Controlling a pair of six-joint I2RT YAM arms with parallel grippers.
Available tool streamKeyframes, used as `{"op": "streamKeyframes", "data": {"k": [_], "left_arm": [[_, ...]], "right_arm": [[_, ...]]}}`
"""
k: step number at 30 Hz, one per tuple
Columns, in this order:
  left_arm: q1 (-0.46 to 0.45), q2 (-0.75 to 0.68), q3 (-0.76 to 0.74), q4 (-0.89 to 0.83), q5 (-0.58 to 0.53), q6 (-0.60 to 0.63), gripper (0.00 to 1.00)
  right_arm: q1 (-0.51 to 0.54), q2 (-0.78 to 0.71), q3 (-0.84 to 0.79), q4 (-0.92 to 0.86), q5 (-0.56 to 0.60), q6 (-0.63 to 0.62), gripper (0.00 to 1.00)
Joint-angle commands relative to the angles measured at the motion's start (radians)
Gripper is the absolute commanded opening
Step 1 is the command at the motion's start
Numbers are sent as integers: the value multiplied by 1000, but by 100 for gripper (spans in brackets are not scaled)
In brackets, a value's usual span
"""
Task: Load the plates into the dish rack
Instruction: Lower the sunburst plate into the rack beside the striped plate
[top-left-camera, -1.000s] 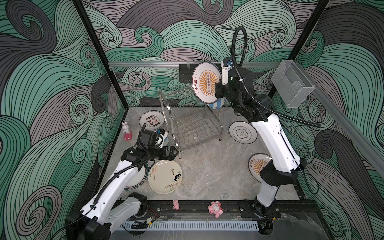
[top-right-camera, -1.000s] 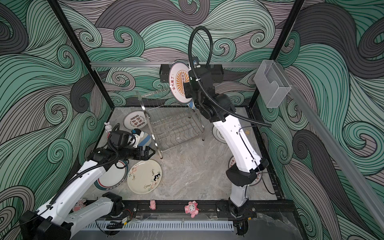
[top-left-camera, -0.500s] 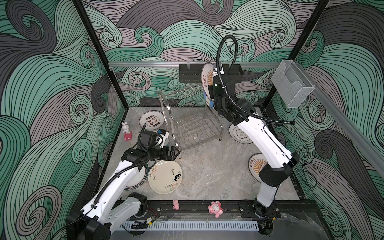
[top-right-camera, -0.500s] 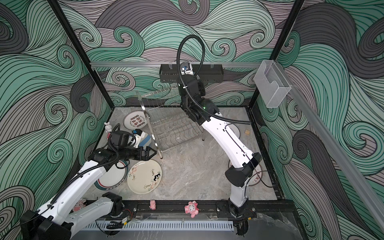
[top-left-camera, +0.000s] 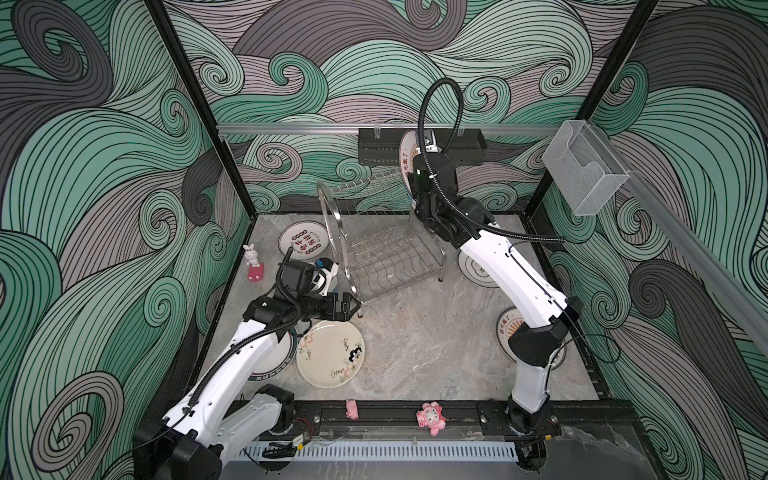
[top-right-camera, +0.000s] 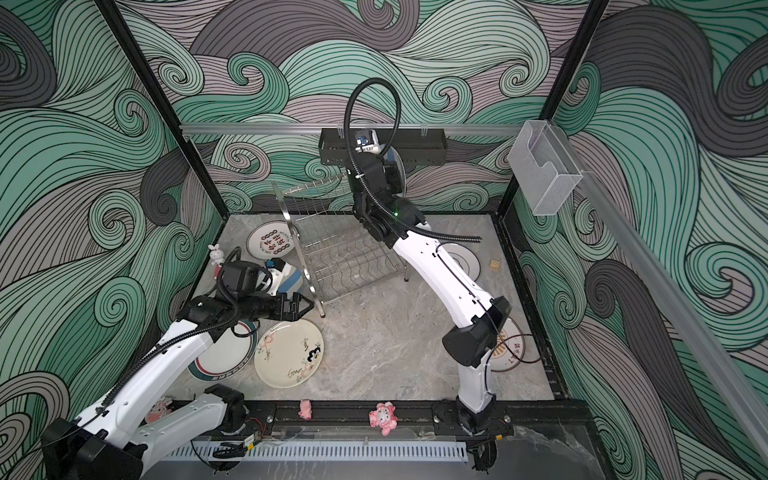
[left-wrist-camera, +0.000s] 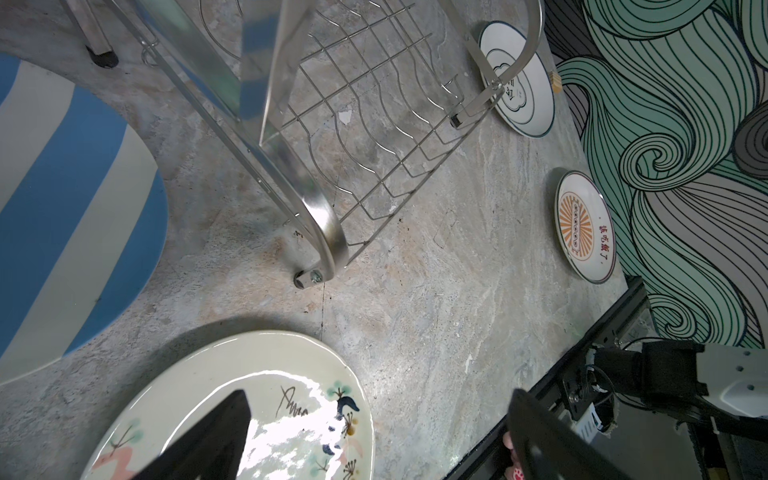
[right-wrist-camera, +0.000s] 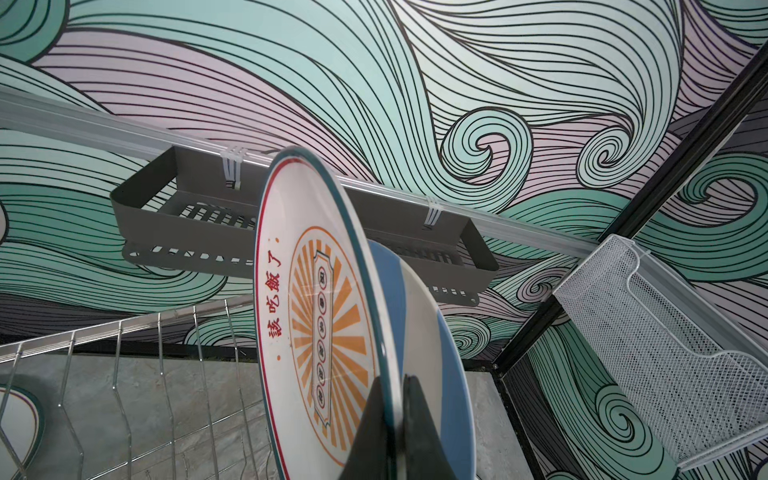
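Right wrist view: the right gripper (right-wrist-camera: 395, 419) is clamped on the rim of the orange sunburst plate (right-wrist-camera: 316, 316), holding it upright on edge above the upper wires of the dish rack (right-wrist-camera: 158, 332), near the back edge of the worktop (top-left-camera: 419, 332). A blue-white striped plate (right-wrist-camera: 419, 299) stands just behind it. In a top view the left gripper (top-left-camera: 354, 308) hovers empty, jaws spread, over the back rim of the cream plate (top-left-camera: 330, 353), beside the rack's front-left foot.

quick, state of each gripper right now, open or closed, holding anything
left gripper: open, holding nothing.
right gripper: closed on the rim of the orange sunburst plate.
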Motion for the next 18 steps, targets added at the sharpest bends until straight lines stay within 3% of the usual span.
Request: {"op": "streamKeyframes", "data": {"k": [1, 18], "left_arm": [[5, 2, 3, 5, 7, 17, 99], [6, 8, 1, 6, 7, 13, 99]], "right_arm": [[1, 0, 29, 52, 13, 20, 0], [-12, 24, -30, 37, 7, 38, 0]]}}
